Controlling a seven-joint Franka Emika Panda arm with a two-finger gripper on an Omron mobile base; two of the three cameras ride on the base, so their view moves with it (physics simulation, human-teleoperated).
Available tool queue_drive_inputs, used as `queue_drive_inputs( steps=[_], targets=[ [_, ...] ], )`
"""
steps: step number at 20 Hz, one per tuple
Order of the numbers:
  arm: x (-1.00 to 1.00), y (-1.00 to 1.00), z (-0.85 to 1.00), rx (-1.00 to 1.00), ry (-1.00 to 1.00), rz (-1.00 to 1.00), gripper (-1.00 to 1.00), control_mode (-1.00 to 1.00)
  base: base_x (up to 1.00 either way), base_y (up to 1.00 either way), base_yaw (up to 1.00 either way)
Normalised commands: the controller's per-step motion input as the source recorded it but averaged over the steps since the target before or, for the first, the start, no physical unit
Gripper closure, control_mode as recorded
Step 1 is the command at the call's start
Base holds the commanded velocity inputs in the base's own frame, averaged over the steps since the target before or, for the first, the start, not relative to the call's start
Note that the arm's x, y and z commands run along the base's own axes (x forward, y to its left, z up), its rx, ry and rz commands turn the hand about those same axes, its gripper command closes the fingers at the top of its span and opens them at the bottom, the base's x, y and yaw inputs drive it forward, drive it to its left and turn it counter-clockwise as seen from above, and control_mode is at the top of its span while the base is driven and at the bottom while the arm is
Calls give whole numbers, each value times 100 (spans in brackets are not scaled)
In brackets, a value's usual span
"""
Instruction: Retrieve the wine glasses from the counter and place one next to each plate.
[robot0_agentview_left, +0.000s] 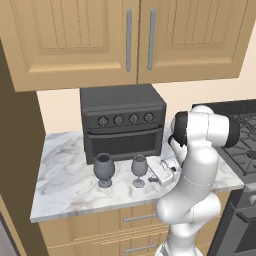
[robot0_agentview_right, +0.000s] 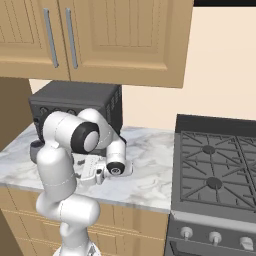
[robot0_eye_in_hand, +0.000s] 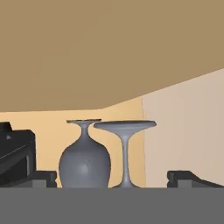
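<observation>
Two smoky-grey wine glasses stand upright on the marble counter (robot0_agentview_left: 65, 187) in front of a toaster oven: the wider one (robot0_agentview_left: 104, 169) on the left, the slimmer one (robot0_agentview_left: 139, 168) to its right. My gripper (robot0_agentview_left: 151, 173) lies level just right of the slimmer glass, open, nothing between its fingers. The hand view is rolled over, so both glasses appear inverted: the wide bowl (robot0_eye_in_hand: 84, 165) left of centre, the slimmer glass's foot and stem (robot0_eye_in_hand: 125, 148) between my spread fingertips (robot0_eye_in_hand: 41, 178). In the right base view my arm hides most of the glasses; one (robot0_agentview_right: 36, 150) peeks out at its left. The plates are out of view.
A dark toaster oven (robot0_agentview_left: 122, 122) stands at the back of the counter, close behind the glasses. Wooden wall cabinets (robot0_agentview_left: 130, 35) hang overhead. A black gas stove (robot0_agentview_right: 217, 172) adjoins the counter on the right. A brown wall panel (robot0_agentview_left: 17, 150) bounds the counter's left end.
</observation>
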Motion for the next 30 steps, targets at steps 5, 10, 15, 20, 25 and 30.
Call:
queue_drive_inputs(
  steps=[5,10,15,20,25,30],
  targets=[
    [3,20,-3,-1,7,0,-100,-100,0,0,0],
    [0,16,0,-3,2,0,-100,-100,0,0,0],
    [0,9,-4,-1,0,0,-100,-100,0,0,0],
    [0,14,-15,-2,4,0,-100,-100,0,0,0],
    [-1,10,-11,0,10,0,-100,-100,0,0,0],
    [0,19,-13,-3,9,0,-100,-100,0,0,0]
  ],
)
